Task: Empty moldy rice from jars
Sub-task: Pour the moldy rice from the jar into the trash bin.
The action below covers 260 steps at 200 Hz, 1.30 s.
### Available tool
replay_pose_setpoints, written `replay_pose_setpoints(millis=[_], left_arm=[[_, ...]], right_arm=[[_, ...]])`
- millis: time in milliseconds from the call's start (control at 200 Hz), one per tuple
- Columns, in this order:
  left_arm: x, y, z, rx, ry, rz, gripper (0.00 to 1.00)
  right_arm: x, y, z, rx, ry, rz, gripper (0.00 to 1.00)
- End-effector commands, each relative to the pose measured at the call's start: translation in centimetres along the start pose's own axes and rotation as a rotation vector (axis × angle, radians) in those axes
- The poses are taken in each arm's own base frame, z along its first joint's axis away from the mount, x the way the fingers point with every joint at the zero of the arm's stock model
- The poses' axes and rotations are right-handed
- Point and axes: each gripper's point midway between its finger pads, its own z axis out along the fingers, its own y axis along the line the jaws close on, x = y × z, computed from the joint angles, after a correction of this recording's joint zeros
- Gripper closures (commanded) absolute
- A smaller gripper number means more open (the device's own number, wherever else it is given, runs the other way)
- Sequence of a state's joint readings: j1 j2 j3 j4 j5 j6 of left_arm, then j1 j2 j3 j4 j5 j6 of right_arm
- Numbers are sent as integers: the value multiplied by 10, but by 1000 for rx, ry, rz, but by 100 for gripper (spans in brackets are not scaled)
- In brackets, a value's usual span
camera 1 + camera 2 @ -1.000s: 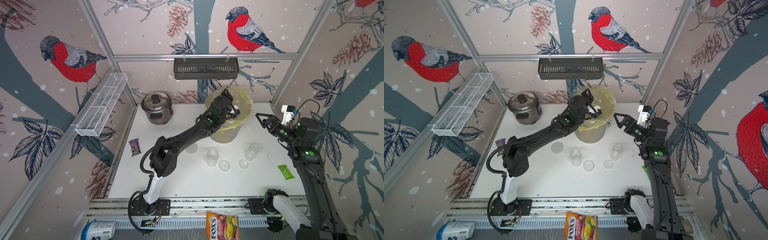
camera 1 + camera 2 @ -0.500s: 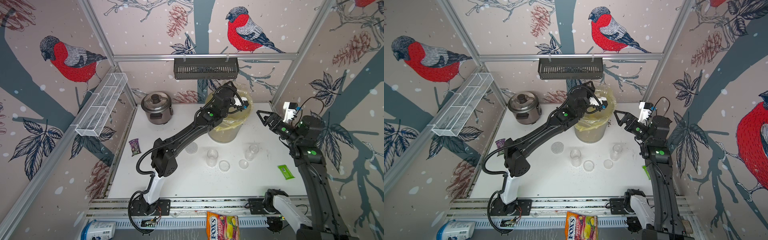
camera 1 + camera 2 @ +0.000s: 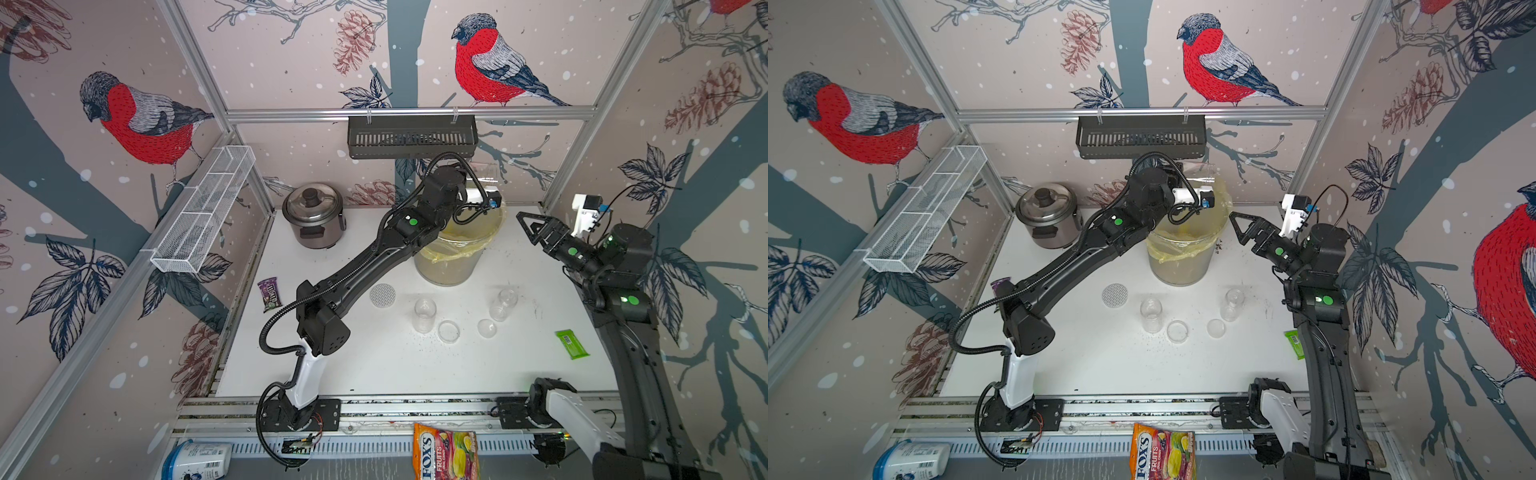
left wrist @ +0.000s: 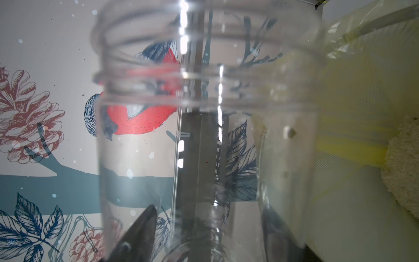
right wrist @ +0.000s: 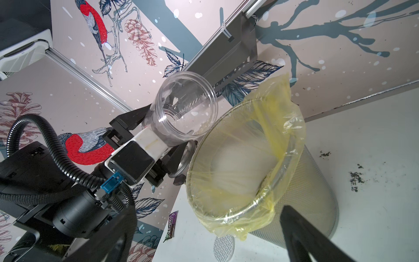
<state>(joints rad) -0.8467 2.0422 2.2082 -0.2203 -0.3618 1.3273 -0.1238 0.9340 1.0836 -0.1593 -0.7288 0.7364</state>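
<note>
I counted three jars. The wide jar (image 5: pixel 184 106) was up in the air, gripped at its base by the left claw (image 4: pixel 207 233). It was tipped with its mouth just beside the rim of the bin (image 5: pixel 315 188). A narrow jar (image 3: pixel 424 314) and a second narrow jar (image 3: pixel 503 304) stood upright and uncapped on the tabletop (image 3: pixel 395 365), in front of the bin.

There were three lids too, all lying flat near the narrow jars: one silver dotted lid (image 3: pixel 382 295), a clear lid (image 3: pixel 449 331) and a second clear lid (image 3: pixel 487 328).

The one clump of moldy rice (image 4: pixel 403 167) I could see lay inside the bin against its yellow bag (image 5: pixel 281 102). A few pale bits seemed to cling inside the wide jar's mouth.

There were two claws in all. The right claw (image 3: pixel 528 228) hung empty with its jaws spread wide, near the bin on the other side.

In both top views the left claw was hidden behind its own wrist, and the wide jar was only a faint glassy outline (easy to miss). The narrow jars were so clear that I could not tell whether any grains were left in them. In a top view the left arm covered part of the purple wrapper (image 3: pixel 998 286) and the right arm part of the green packet (image 3: pixel 1292 343). The candy bag (image 3: pixel 446 453) was cut off at the lower edge.
</note>
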Motion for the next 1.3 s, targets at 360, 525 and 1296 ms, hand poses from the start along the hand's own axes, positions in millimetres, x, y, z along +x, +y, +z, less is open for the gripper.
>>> replay_pose_setpoints(millis=[360, 525, 1296], left_arm=[[35, -22, 5, 37, 77, -15, 79], [41, -24, 3, 39, 100, 0, 80], [50, -43, 7, 63, 125, 59, 79]], right_arm=[[-24, 27, 29, -108, -14, 3, 4], [-17, 35, 61, -131, 35, 14, 5], [0, 29, 159, -226, 196, 125, 36]])
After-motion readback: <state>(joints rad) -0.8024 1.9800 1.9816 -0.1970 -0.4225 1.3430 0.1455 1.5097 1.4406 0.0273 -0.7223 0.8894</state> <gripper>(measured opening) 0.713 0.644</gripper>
